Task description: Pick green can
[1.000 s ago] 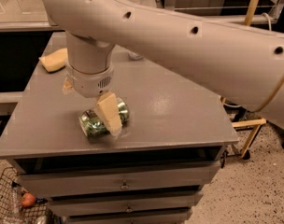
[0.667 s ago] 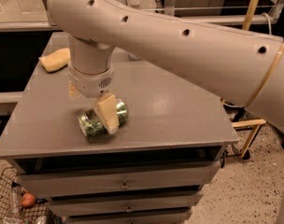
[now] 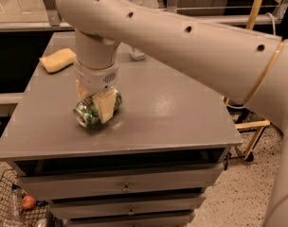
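The green can (image 3: pixel 89 111) lies on its side on the grey table (image 3: pixel 182 112), near the front left, with a silver end facing the front left. My gripper (image 3: pixel 94 102) comes straight down on it from the arm above. Its cream fingers (image 3: pixel 106 106) straddle the can's middle and are closing in on both of its sides. The can rests at or just above the tabletop. The wrist and fingers hide the can's far part.
A yellow sponge (image 3: pixel 58 60) lies at the table's back left. The base of a clear bottle (image 3: pixel 137 55) shows behind my arm. Drawers (image 3: pixel 127 188) sit under the tabletop. A wire basket (image 3: pixel 11 205) stands on the floor at the left, and a yellow frame (image 3: pixel 252 125) at the right.
The gripper's fingers have partly closed around the can. The can has shifted a little to the left and back with them.
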`<action>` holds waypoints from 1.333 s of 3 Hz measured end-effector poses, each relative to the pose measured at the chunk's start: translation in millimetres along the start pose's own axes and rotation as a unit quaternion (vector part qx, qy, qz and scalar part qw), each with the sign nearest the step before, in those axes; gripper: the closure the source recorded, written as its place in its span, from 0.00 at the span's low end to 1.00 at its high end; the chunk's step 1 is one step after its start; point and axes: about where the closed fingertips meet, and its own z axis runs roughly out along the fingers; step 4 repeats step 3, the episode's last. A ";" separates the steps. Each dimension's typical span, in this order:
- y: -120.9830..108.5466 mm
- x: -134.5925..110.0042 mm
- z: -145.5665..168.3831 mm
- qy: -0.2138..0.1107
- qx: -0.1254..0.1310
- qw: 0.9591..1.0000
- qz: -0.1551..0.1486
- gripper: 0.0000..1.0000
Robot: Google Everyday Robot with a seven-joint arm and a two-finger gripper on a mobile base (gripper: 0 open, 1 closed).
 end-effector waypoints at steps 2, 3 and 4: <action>-3.9 10.6 -51.2 -0.005 0.048 0.999 -0.011 1.00; -3.0 10.2 -75.5 -0.013 0.067 0.997 -0.025 1.00; -3.0 10.2 -75.5 -0.013 0.067 0.997 -0.025 1.00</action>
